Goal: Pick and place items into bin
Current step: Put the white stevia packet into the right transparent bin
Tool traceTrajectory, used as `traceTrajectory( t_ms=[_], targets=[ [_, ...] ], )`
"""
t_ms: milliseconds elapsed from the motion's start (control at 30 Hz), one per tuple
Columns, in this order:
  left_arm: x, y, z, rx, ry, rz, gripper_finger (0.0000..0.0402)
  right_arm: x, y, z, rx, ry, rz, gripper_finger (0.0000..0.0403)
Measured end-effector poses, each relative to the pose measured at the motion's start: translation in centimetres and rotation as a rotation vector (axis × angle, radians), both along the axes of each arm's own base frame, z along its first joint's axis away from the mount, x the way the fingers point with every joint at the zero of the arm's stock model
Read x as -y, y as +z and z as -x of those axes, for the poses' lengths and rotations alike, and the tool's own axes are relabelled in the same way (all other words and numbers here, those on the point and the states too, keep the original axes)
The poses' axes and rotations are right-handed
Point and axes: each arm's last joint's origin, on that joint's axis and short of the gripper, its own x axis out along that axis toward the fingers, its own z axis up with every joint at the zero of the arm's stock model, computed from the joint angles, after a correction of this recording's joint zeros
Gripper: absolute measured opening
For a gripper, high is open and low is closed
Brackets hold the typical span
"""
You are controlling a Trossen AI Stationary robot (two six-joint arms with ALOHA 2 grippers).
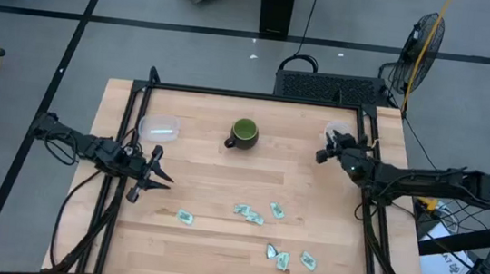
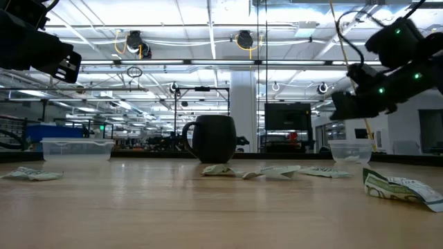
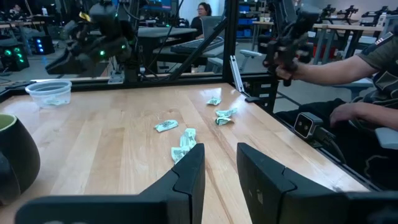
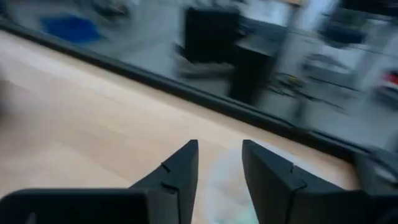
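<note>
The left gripper (image 3: 217,174), jaws a little apart, faces the packets (image 3: 181,148) ahead on the tabletop (image 3: 112,149). The right gripper (image 1: 323,154) hangs by its clear tub (image 1: 335,131), jaws apart, farther from them.

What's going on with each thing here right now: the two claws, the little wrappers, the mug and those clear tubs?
Left gripper: open, empty, above the table's left side.
Right gripper: open, empty, beside the right tub.
Packets: loose on the wood, none held.
Green mug: upright, handle toward the left arm.
Left clear tub: upright on the table; contents hard to tell.
Right clear tub: upright; contents hard to tell.
</note>
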Motion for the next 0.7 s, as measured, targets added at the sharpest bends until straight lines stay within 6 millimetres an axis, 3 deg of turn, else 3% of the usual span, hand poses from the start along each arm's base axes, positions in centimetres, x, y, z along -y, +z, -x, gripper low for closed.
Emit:
traceTrajectory(
  t_ms=[200, 433, 567, 700],
  targets=[
    [0.0, 0.0, 0.0, 0.0, 0.0, 0.0, 0.0097, -1.6, 1.9, -1.7, 0.198, 0.479, -0.012, 0.0129],
    [0.0, 0.0, 0.0, 0.0, 0.0, 0.0, 0.0097, -3.8, 2.1, -2.3, 0.341, 0.974, -0.279, 0.0119],
    [0.0, 0.0, 0.0, 0.0, 0.0, 0.0, 0.0097, -5.8, 2.6, -2.4, 0.397, 1.123, -0.338, 0.0113],
    [0.0, 0.0, 0.0, 0.0, 0.0, 0.0, 0.0097, -7.5, 3.0, -2.3, 0.42, 1.133, -0.296, 0.0115]
  ],
)
